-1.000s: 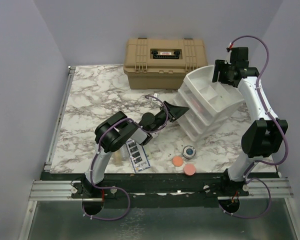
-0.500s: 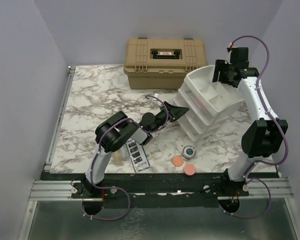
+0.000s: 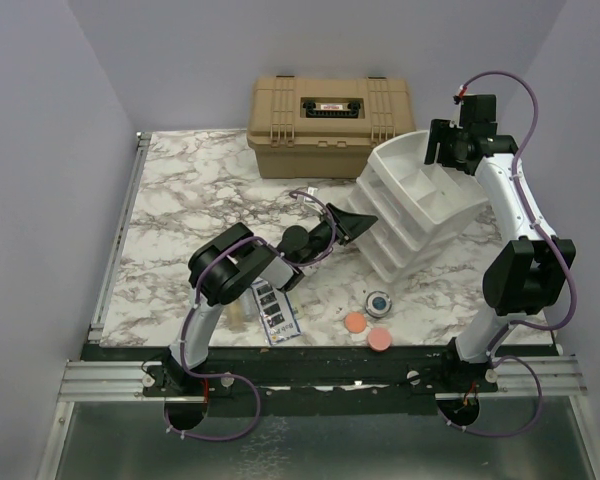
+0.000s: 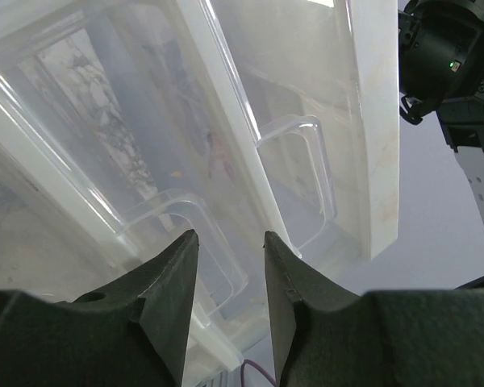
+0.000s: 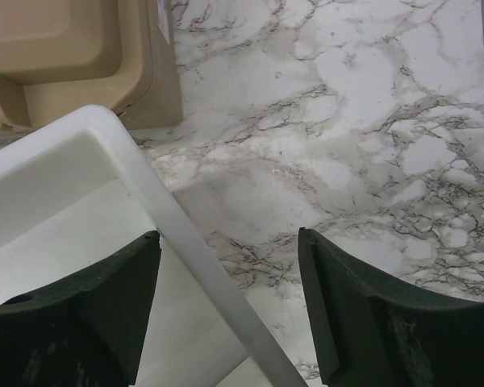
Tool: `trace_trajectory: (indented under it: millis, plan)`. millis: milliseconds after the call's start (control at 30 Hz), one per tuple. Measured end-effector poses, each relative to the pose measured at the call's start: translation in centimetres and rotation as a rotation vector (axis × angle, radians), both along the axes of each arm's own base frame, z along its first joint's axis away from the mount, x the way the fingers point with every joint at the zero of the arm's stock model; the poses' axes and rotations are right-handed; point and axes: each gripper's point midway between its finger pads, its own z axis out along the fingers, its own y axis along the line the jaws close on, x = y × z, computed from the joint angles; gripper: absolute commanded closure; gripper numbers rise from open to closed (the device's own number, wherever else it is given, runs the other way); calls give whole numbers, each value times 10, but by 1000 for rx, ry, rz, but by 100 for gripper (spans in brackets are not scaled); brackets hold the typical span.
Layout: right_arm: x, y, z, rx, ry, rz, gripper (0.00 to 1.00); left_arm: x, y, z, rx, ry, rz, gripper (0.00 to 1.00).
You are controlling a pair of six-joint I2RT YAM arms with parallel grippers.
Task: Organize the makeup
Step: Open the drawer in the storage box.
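The left gripper (image 4: pixel 230 242), its fingers a narrow gap apart and gripping nothing, points at a clear drawer handle (image 4: pixel 195 211) low on the white tiered organizer (image 3: pixel 382 160). The right gripper (image 5: pixel 228 242), spread wide, straddles the organizer's top rim. The makeup lies on the marble table (image 3: pixel 190 190) near its front edge: a dark palette (image 3: pixel 276 311), a small dark jar (image 3: pixel 378 300), an orange disc (image 3: pixel 355 322) and a pink disc (image 3: pixel 379 338). A tan case (image 3: pixel 330 112) stands behind.
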Motion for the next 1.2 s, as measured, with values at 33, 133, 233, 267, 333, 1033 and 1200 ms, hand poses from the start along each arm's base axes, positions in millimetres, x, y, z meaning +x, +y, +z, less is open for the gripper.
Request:
trace_trajectory:
  millis: [33,133,233,267,333,1033,1200]
  plan:
    - [0,0,0,0,0,0,28,0,0,0,-2,1,0,59]
    - [0,0,0,1,-1,-1,28,2,-2,3,-10,-2,-2,57]
    - [0,0,0,1,0,0,28,2,-3,1,-12,9,-3,57]
    - [0,0,0,1,0,0,28,3,-3,1,-12,9,-4,57]
    - [0,1,0,1,0,0,28,4,-4,3,-20,7,-6,60]
    - [-4,-2,-3,18,13,-33,28,0,0,7,-2,11,-5,65]
    - [-4,-2,-3,19,14,-35,30,-2,4,9,3,6,-2,68]
